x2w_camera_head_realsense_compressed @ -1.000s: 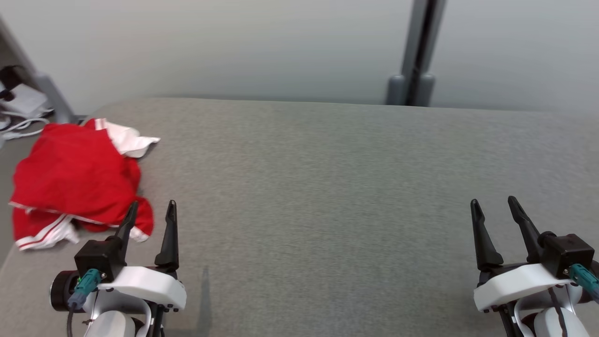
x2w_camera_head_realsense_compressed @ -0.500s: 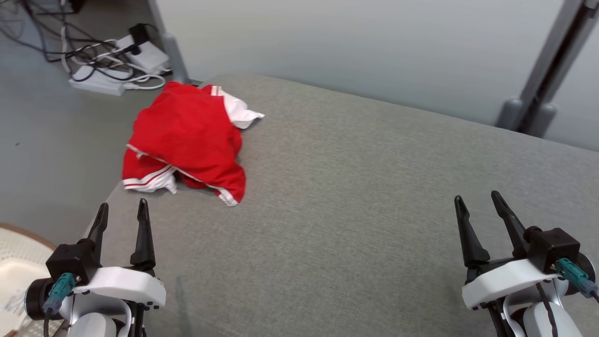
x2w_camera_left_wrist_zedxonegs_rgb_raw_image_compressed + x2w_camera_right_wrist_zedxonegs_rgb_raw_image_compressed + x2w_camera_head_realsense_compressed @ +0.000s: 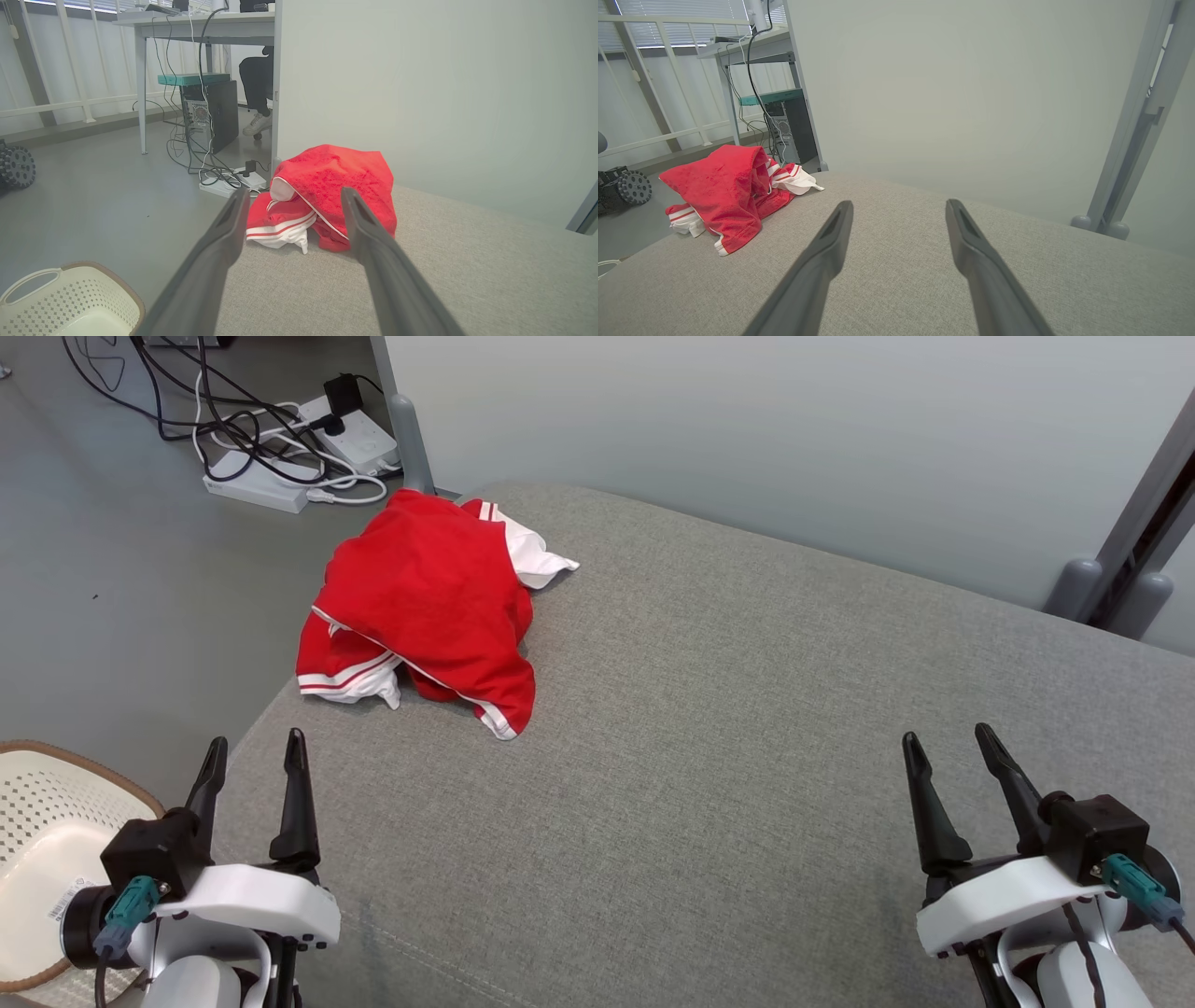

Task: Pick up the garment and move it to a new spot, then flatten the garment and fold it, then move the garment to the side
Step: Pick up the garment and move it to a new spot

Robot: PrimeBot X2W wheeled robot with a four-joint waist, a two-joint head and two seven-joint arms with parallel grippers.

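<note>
**A:** Where is the garment?

**B:** The red garment [image 3: 425, 593] with white striped trim lies crumpled in a heap at the far left corner of the grey fabric surface [image 3: 747, 728]. Its lower hem is close to the left edge, and a white flap points toward the far edge.

**A:** And the hands?

**B:** The left gripper [image 3: 258, 739] hovers by the near left edge, well short of the heap, fingers spread wide with nothing between them. The right gripper [image 3: 945, 734] is over the near right part, well apart from the cloth, equally wide and empty.

**A:** Around that?

**B:** A cream perforated basket [image 3: 37, 821] stands on the floor beside the near left corner. White power strips [image 3: 271, 485] and tangled cables sit on the floor beyond the far left corner. A grey post [image 3: 1134, 537] rises behind the far edge on the right.
</note>
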